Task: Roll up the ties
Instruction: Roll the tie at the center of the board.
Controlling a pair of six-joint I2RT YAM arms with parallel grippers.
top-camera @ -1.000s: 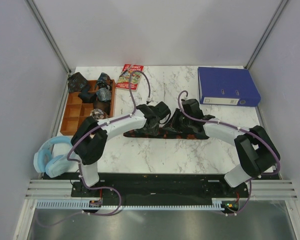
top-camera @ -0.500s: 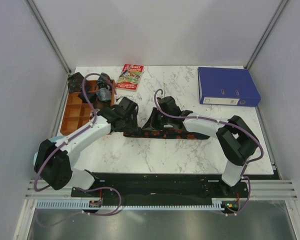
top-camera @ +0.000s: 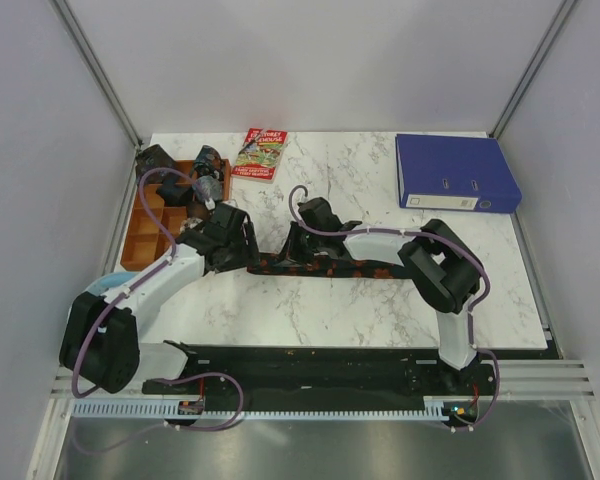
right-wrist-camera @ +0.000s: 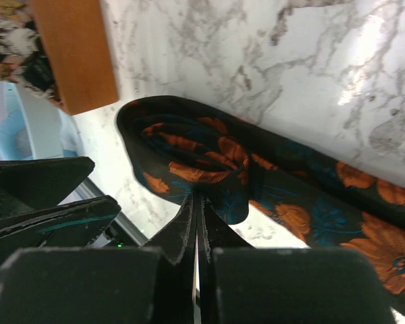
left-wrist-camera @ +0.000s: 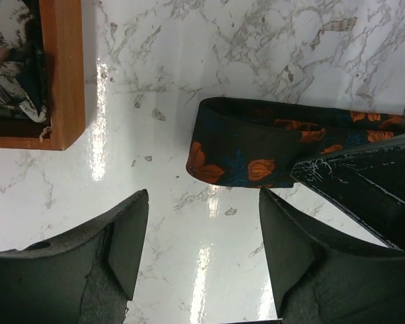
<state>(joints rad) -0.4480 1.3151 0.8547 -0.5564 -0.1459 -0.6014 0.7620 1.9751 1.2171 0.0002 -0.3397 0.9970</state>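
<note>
marble table [top-camera: 330,310]: right gripper [right-wrist-camera: 197,201] pinches tie [right-wrist-camera: 297,185]

My left gripper [left-wrist-camera: 202,223] and right gripper [right-wrist-camera: 197,201] shift leftward along the long black orange-blotched fabric necktie [left-wrist-camera: 246,145].

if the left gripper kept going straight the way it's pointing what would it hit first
Probably the folded end of the long black necktie with orange-red blotches, lying just ahead of the open left gripper. Depth is unclear: it might touch the white marble tabletop first.
</note>
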